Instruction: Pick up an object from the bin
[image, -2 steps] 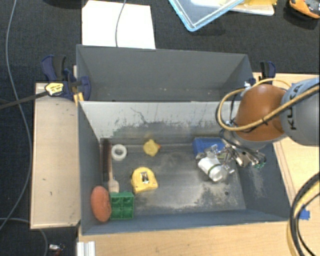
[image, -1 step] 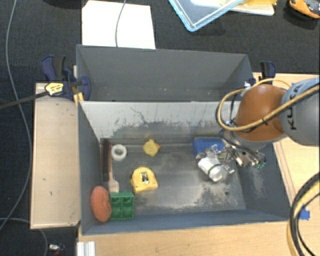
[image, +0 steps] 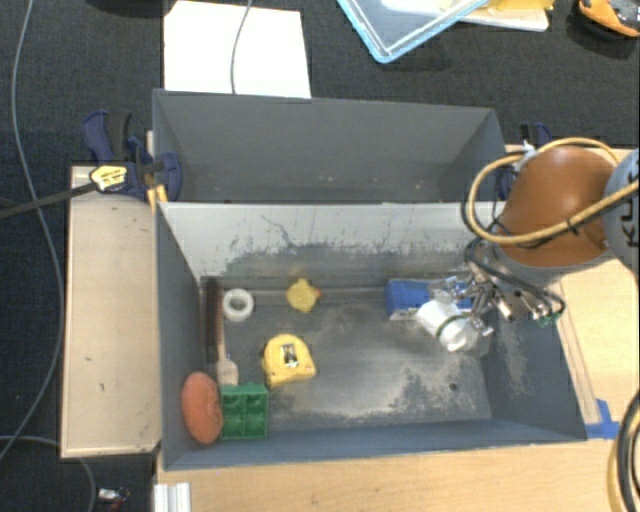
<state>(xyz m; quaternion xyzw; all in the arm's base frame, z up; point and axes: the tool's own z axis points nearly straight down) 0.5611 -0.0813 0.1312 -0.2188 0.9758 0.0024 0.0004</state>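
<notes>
My gripper (image: 476, 303) hangs low at the right side of the bin, under the arm's orange cover. Directly at its lower end lies a small white rounded thing (image: 444, 322); whether it is gripped or just lying there is hidden. A blue block-like thing (image: 404, 294) lies touching the white one's left side, near the bin's back wall.
Further left lie a small yellow lump (image: 302, 295), a white tape roll (image: 238, 305) and a yellow tape measure (image: 288, 361). The front left corner holds a green block (image: 245, 412), a red-brown oval (image: 201, 407) and a dark brush (image: 212, 325) along the left wall.
</notes>
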